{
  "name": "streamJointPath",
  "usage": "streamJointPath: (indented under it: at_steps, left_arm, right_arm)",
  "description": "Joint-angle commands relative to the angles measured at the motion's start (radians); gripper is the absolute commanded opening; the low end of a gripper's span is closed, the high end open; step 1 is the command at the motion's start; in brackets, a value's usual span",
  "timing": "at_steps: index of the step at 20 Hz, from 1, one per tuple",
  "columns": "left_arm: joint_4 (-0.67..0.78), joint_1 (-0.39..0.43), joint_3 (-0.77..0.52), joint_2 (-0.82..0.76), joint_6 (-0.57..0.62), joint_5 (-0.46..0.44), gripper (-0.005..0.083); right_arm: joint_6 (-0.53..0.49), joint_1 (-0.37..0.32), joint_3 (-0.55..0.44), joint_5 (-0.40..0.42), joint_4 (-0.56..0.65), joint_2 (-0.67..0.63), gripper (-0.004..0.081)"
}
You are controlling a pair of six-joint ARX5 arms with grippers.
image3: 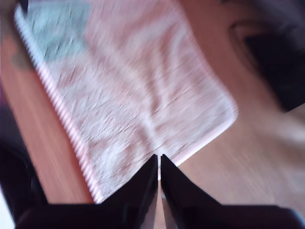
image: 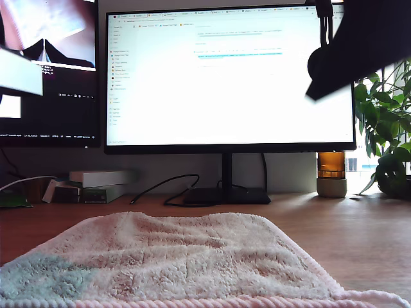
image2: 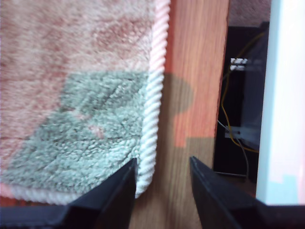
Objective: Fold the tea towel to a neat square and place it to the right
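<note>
The tea towel (image: 173,260) lies spread flat on the wooden table (image: 359,237), close to the exterior camera, with a pale green patch (image: 48,279) towards the exterior view's left. In the first wrist view my first gripper (image2: 162,183) is open just over the green-patched corner of the towel (image2: 86,138). One finger (image2: 119,191) is over the twisted hem (image2: 155,105), the other over bare wood. My second gripper (image3: 158,162) is shut, hovering above the towel (image3: 133,90) near its edge, in a blurred picture. Nothing shows between its fingers.
A large monitor (image: 225,77) on a stand (image: 226,192) fills the back, with a second screen (image: 48,70) at the exterior view's left. Cables (image: 164,189), stacked boxes (image: 96,185), an amber bottle (image: 331,173) and a plant (image: 388,128) line the back. A dark arm (image: 366,45) hangs at the upper right.
</note>
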Motion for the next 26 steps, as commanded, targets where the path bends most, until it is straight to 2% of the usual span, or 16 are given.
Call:
streamJointPath:
  at_steps: [1, 6, 12, 14, 18, 22, 24, 26]
  left_arm:
    - [0.014, 0.001, 0.003, 0.021, 0.021, 0.003, 0.0312]
    - [0.051, 0.001, 0.003, 0.081, 0.033, -0.023, 0.0309]
    - [0.107, 0.001, 0.003, 0.151, 0.035, -0.041, 0.03]
    - [0.11, 0.001, 0.003, 0.183, 0.04, -0.042, 0.0232]
    - [0.077, -0.003, 0.003, 0.261, 0.041, -0.041, -0.0005]
    - [0.07, -0.012, 0.014, 0.254, 0.047, -0.041, -0.0024]
    - [0.057, -0.011, 0.03, 0.223, 0.047, -0.042, -0.0024]
    - [0.021, -0.011, 0.049, 0.185, 0.047, -0.041, -0.0024]
  right_arm:
    - [0.033, 0.005, -0.01, 0.006, -0.003, -0.016, -0.0012]
    - [0.102, 0.005, -0.01, 0.002, -0.048, -0.037, -0.0012]
    - [0.105, 0.005, -0.01, -0.025, -0.068, -0.039, -0.0012]
    - [0.105, 0.005, -0.01, -0.025, -0.068, -0.039, -0.0012]
    - [0.105, 0.005, -0.01, -0.025, -0.068, -0.039, -0.0012]
    - [0.105, 0.005, -0.01, -0.041, -0.114, -0.039, -0.0012]
    - [0.112, 0.005, -0.012, -0.084, -0.142, -0.038, 0.0043]
    - [0.098, 0.005, -0.019, -0.124, -0.138, -0.029, 0.0151]
